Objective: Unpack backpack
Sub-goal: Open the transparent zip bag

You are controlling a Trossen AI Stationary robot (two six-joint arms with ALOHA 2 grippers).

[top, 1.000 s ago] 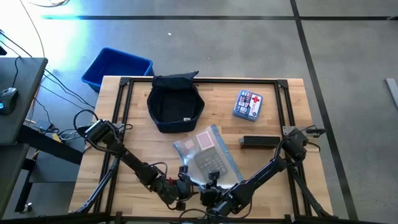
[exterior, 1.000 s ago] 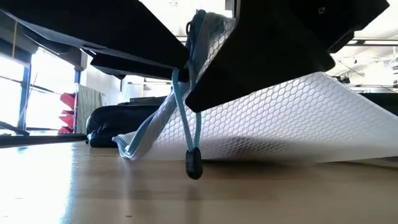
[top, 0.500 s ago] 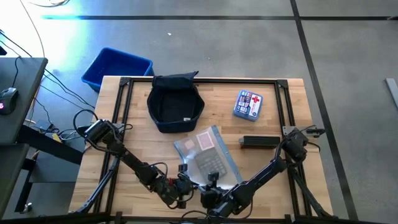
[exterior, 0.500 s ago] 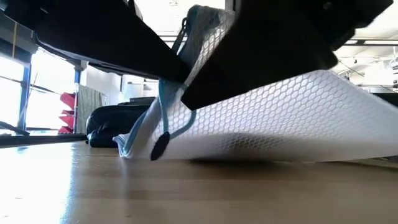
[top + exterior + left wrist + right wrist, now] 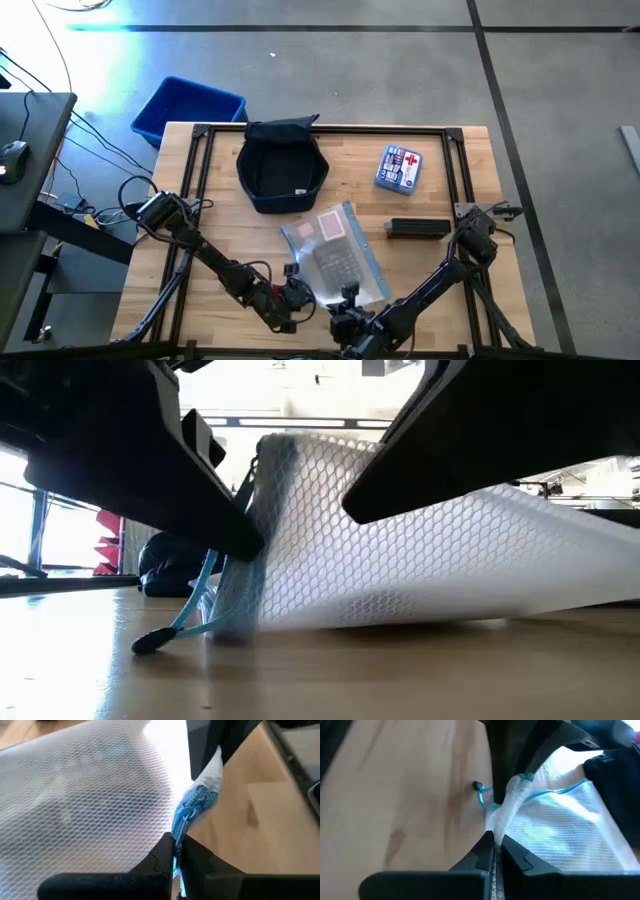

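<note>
Near the tabletop's front edge, the left gripper [image 5: 176, 856] and right gripper [image 5: 494, 845] are both pinching shut on the clear mesh-patterned zip pouch [image 5: 335, 257]. The dark navy fabric backpack [image 5: 282, 165] is sitting open toward the rear edge.

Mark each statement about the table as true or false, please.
1. The dark navy soft fabric backpack lies open on the wooden table. True.
2. Both grippers are shut on the clear mesh plastic zip pouch. True: left gripper, right gripper.
3. The white and blue first-aid kit is inside the backpack. False: it lies on the table, apart.
4. The bright blue plastic bin stands on the table. False: on the floor beside it.
</note>
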